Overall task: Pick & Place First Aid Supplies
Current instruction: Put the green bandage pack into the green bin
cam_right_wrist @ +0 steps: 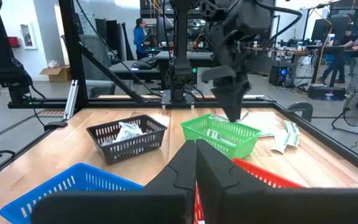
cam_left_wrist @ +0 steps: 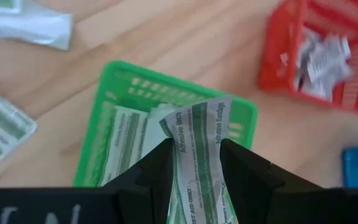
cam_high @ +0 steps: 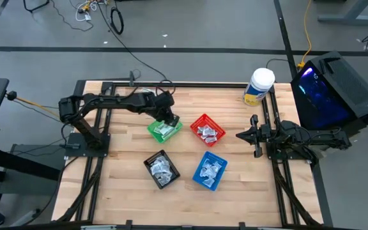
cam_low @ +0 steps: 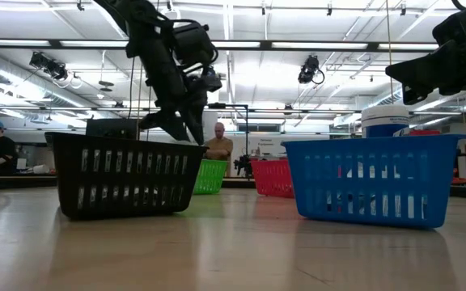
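left gripper [cam_left_wrist: 194,163] grips strip [cam_left_wrist: 197,149] reading "adhesive bandage".

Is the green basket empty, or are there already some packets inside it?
Not empty. The left wrist view shows pale-green strip packets lying inside the green basket, below the strip that the left gripper holds.

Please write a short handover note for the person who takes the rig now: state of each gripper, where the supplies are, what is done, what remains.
Left gripper: part open, holding an adhesive bandage strip, above the green basket.
Right gripper: shut, empty, waiting at the table's right side.
Done: strips already lie in the green basket; packets sit in the red basket, black basket and blue basket.
Left: release the held strip into the green basket; loose strips on the table beside it still need sorting.
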Robot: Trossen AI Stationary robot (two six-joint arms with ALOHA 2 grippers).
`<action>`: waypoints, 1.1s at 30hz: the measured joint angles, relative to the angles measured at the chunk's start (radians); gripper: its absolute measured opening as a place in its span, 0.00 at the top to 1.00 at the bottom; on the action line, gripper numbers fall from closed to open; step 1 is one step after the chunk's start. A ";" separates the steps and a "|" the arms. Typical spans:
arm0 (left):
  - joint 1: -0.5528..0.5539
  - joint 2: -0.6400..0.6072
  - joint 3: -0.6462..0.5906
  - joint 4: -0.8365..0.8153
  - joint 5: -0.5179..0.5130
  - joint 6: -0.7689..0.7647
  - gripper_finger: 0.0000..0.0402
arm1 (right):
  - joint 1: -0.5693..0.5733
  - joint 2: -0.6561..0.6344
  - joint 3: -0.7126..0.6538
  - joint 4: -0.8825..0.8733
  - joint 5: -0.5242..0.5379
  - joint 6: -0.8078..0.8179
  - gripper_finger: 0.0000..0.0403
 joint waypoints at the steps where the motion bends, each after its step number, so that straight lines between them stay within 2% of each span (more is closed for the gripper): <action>1: -0.005 0.000 0.000 -0.001 0.004 0.033 0.65 | 0.000 0.000 0.000 0.000 0.000 0.000 0.97; 10: -0.020 0.001 0.000 -0.075 0.003 0.227 0.65 | 0.000 0.000 0.000 0.000 0.000 0.000 0.97; 17: -0.020 0.001 0.000 -0.168 0.002 0.230 0.65 | 0.000 0.000 0.000 0.000 0.000 0.000 0.97; 28: -0.018 0.001 0.000 -0.164 0.002 0.255 0.65 | 0.000 0.000 0.000 0.000 0.000 0.000 0.97; 33: -0.018 0.001 0.000 -0.157 0.000 0.267 0.59 | 0.000 0.000 0.000 0.000 0.000 0.000 0.97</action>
